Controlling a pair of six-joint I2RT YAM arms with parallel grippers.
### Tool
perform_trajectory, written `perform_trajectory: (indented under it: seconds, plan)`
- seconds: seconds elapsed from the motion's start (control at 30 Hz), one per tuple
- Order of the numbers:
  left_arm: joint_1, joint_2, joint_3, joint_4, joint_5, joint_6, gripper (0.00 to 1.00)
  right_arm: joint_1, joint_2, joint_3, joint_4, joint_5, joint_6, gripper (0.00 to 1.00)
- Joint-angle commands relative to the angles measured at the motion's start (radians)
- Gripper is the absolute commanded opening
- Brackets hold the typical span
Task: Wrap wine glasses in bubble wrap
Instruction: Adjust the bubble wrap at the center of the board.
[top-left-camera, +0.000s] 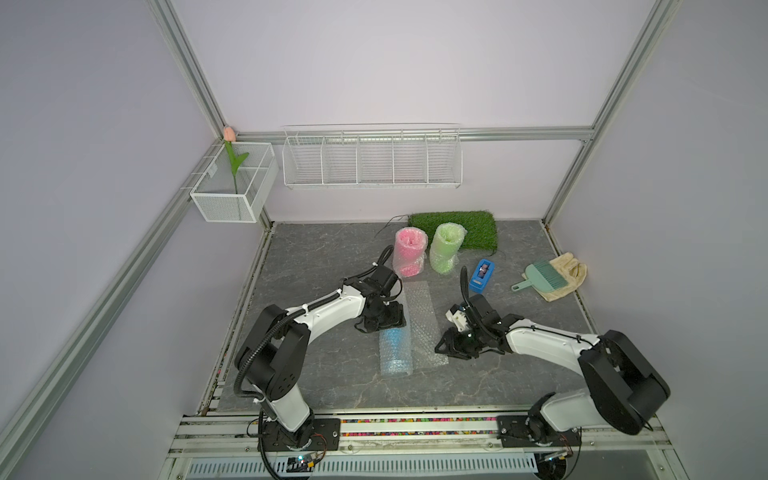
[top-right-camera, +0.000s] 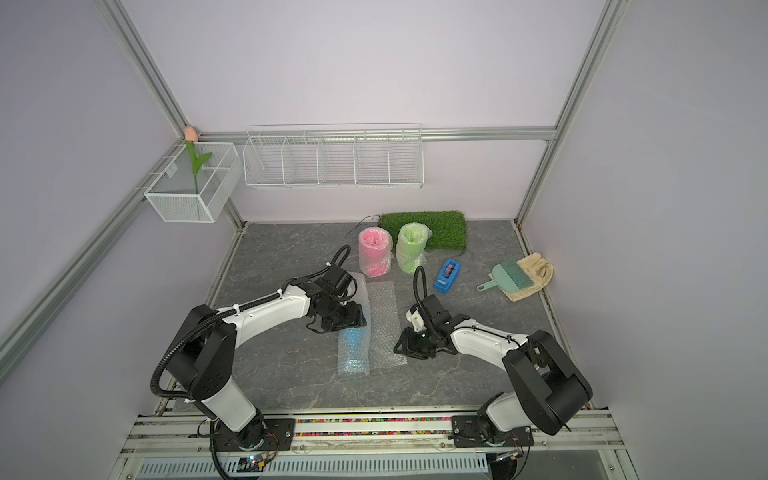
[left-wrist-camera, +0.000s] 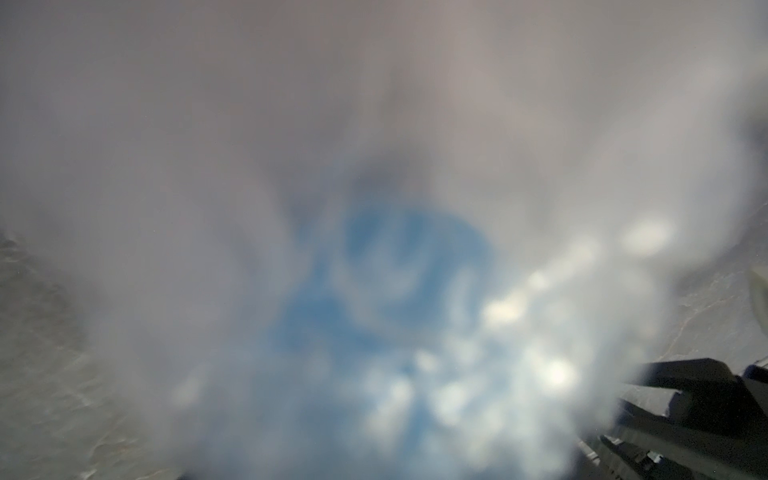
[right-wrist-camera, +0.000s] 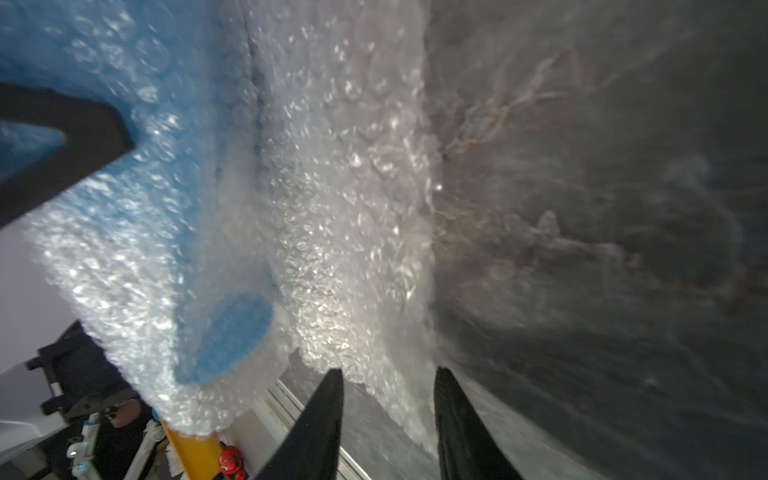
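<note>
Where bubble wrap (right-wrist-camera: 353, 208) ends, right fingers (right-wrist-camera: 320, 428) parted, tabletop (right-wrist-camera: 582, 208) beyond

In both top views, looking steeply down from high over the near rail (top-left-camera: 415, 434) toward the far wall (top-left-camera: 374, 75), wide enough for the whole table (top-left-camera: 324, 257), edge to edge. From the left wrist, pressed blurrily close against the bubble wrap (left-wrist-camera: 457, 395) over the blue goblet (left-wrist-camera: 374, 266). From the right wrist, low and close, facing left across the same roll.

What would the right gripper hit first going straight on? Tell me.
The flat bubble wrap flap, lying right at the open fingers of the right gripper; beyond it, probably the wrapped blue goblet.
</note>
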Motion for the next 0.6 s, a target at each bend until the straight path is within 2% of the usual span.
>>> perform_trajectory:
  seconds: [0.0, 0.13, 0.3, 0.57]
  plan:
    - [0.008, 0.011, 0.011, -0.009, -0.028, -0.017, 0.34, 0.009, -0.066, -0.035, -0.114, 0.090, 0.012, 0.46]
    - [0.008, 0.018, 0.014, -0.006, -0.019, -0.018, 0.34, 0.010, -0.075, -0.107, -0.022, 0.012, 0.070, 0.54]
    - [0.008, 0.019, 0.016, -0.008, -0.018, -0.017, 0.34, 0.021, -0.015, -0.161, 0.155, -0.099, 0.152, 0.55]
    - [0.008, 0.018, 0.015, -0.008, -0.016, -0.017, 0.34, -0.010, 0.049, -0.169, 0.355, -0.089, 0.227, 0.54]
